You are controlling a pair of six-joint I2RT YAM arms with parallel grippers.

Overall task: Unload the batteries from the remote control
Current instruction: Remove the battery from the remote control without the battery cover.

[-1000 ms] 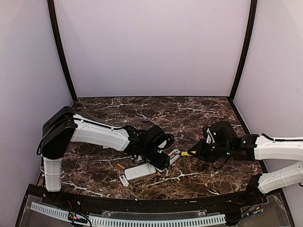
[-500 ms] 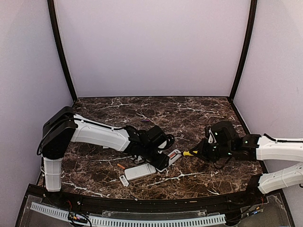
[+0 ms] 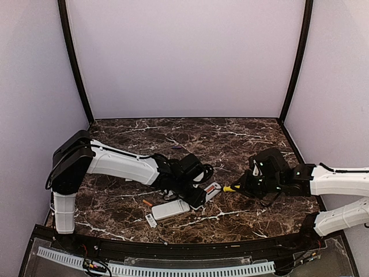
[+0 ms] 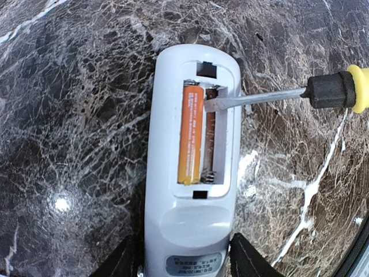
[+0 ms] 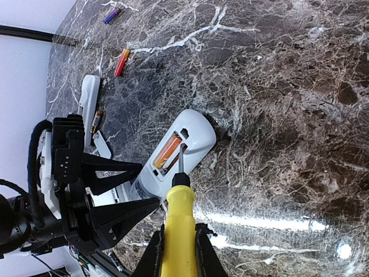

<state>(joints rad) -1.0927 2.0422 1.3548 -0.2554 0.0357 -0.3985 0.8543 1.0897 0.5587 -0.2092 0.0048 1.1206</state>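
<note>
White and small, a rectangular plastic cover [image 3: 151, 220] lies nearest the arm bases on the dark, white-veined marble tabletop [image 3: 253, 144]. Just beyond it rests a second white remote [image 3: 170, 209], lying flat and apart from both arms. A loose orange-red battery [image 3: 147, 202] sits on the stone just beside that remote's left end.

Farther out, the left claw [image 4: 185, 251] grips the white plastic remote control [image 4: 193, 173]. Its black fingers [image 4: 124, 262] lie against both long sides of the label end. This remote lies back-up on the stone with its battery bay uncovered. One orange cylindrical battery [image 4: 190, 135] sits lengthwise in the left slot of the bay.

From the right comes the yellow-handled screwdriver [image 5: 180, 199], held by the right claw [image 5: 179, 242], which is closed tight around the handle. The steel shaft slants down, and its flat tip rests inside the right slot of the bay, at the end nearer the remote's rounded top, right beside the seated battery's tip.

Farthest from the right wrist camera, a small purple battery [image 5: 112, 15] lies alone on the stone, well apart from the remotes.
</note>
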